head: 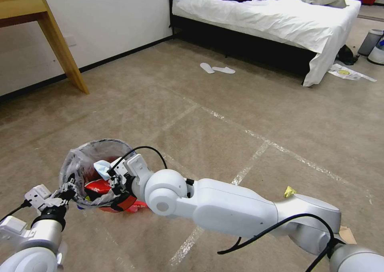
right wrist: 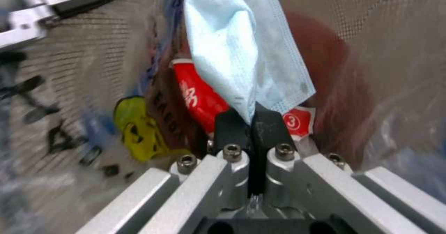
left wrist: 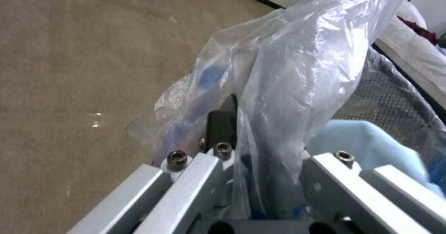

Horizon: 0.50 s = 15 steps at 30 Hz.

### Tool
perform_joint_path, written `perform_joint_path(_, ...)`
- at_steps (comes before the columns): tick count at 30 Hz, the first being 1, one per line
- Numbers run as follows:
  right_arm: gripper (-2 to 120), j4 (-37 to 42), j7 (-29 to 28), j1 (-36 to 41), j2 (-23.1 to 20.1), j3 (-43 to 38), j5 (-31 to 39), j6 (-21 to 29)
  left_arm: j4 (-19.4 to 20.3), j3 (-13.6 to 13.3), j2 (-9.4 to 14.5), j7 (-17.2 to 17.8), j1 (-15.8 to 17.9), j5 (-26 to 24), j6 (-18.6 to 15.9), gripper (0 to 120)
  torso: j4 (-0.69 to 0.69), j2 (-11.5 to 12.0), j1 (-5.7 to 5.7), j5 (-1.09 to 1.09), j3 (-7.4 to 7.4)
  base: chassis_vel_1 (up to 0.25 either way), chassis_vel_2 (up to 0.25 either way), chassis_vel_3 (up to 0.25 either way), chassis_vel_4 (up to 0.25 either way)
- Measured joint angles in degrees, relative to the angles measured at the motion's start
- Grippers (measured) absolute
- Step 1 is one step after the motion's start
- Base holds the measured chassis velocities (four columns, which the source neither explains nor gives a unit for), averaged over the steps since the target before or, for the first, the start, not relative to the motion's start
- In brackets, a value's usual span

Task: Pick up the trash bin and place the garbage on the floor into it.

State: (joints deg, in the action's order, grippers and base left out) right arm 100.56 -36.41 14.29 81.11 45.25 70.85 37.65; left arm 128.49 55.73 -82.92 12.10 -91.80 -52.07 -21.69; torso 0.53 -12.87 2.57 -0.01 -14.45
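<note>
My left gripper [head: 66, 190] pinches the near-left rim of the small round grey mesh trash bin with its crinkled clear plastic liner [head: 98, 172], holding it off the beige carpeted floor with shiny tape strips [head: 224, 116] at the near left. The bin's mouth faces up, its long axis roughly upright. The left wrist view shows what the head view hides: the clear liner [left wrist: 288, 70] bunched between my left fingers, and grey mesh inside the bin wall.

My right gripper [head: 116, 176] reaches across into the bin's mouth, fingers pressed together on a pale blue pleated face mask [right wrist: 241, 52]. In the right wrist view the mask extends away from the fingertips [right wrist: 267, 122] deeper into the bin, over a red printed wrapper [right wrist: 197, 94] and a yellow wrapper [right wrist: 137, 129] lying inside.

On the floor, a small yellow crumpled wrapper [head: 289, 191] lies just beyond my right forearm, and a brown paper piece [head: 347, 234] sits near my right elbow.
</note>
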Motion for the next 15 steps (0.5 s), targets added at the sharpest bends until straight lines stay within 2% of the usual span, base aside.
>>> perform_joint_path(5, 0, -3.0, 0.7, -0.2, 1.7, 0.8, -1.4, -0.6, -0.2, -0.1, -0.1, -0.1, -0.1, 0.2, 0.1, 4, 0.0, 0.0, 0.0, 0.0, 0.0, 0.0, 0.0, 0.0, 0.0)
perform_joint_path(15, 0, -4.0, 0.9, -0.1, 2.5, 1.5, -2.0, -0.7, -0.4, -0.1, -0.1, -0.2, -0.1, 0.3, 0.2, 4, 0.0, 0.0, 0.0, 0.0, 0.0, 0.0, 0.0, 0.0, 0.0)
